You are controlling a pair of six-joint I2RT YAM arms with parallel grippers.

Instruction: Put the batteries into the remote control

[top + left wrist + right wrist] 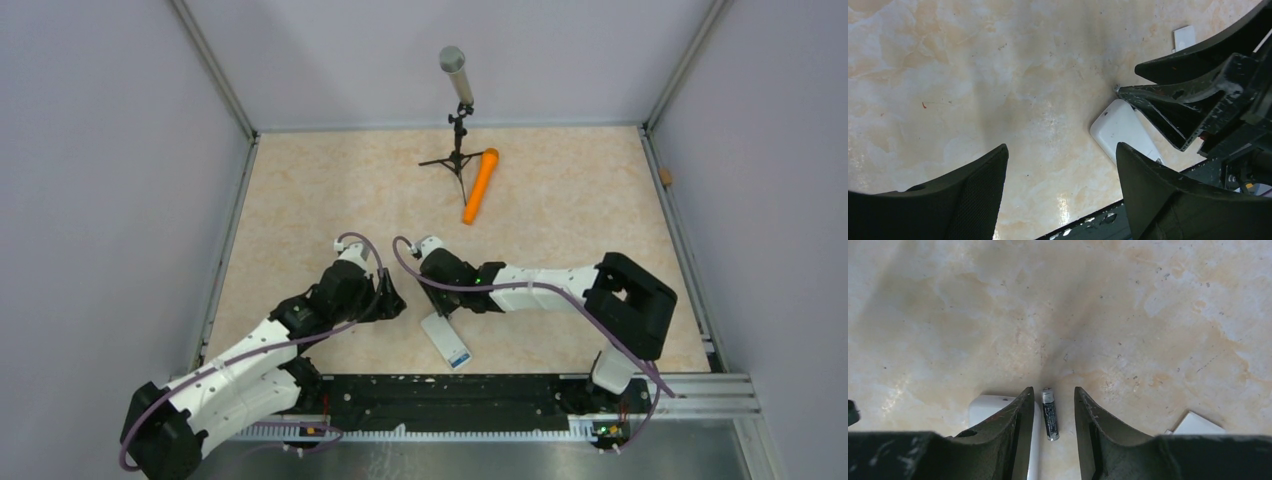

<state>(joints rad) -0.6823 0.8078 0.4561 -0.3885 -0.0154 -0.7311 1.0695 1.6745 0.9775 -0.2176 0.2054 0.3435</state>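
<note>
The remote control [445, 340] lies flat near the table's front edge, a white face up; it also shows in the left wrist view [1120, 131] and the right wrist view [990, 407]. One battery [1049, 414], dark with a silver tip, lies on the table right beside the remote's long edge. My right gripper [1053, 389] is open and straddles that battery with a gap on each side; one finger hangs over the remote. My right gripper [447, 306] points down at the remote's far end. My left gripper [1062, 146] is open and empty, just left of the remote [392, 300].
A grey microphone [455, 75] on a black tripod and a long orange cylinder [481, 185] stand at the back. A small white flat piece [1198, 423] lies on the table just right of my right gripper. A black rail [450, 395] runs along the near edge.
</note>
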